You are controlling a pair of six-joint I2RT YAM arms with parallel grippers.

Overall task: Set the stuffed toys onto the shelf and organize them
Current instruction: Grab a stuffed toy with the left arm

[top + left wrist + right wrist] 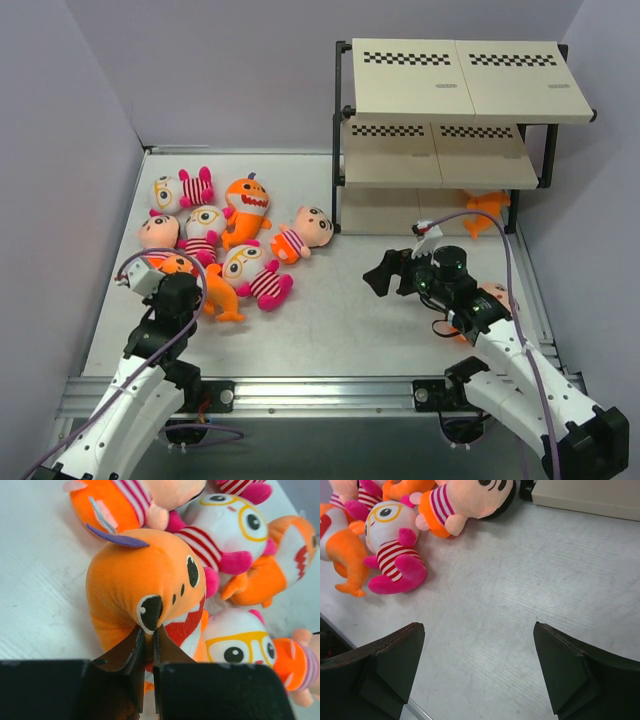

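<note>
My left gripper is shut on the head of an orange shark, pinching the plush beside its eye; in the top view this shark lies at the near left of the toy pile. Around it lie glasses toys, striped dolls and a second shark. A third shark lies on the lowest board of the shelf. My right gripper is open and empty over bare table, right of the pile.
A peach doll lies partly hidden under my right arm. In the right wrist view a glasses toy and a doll lie at the far left, and the shelf base shows at the top right. Walls enclose the table.
</note>
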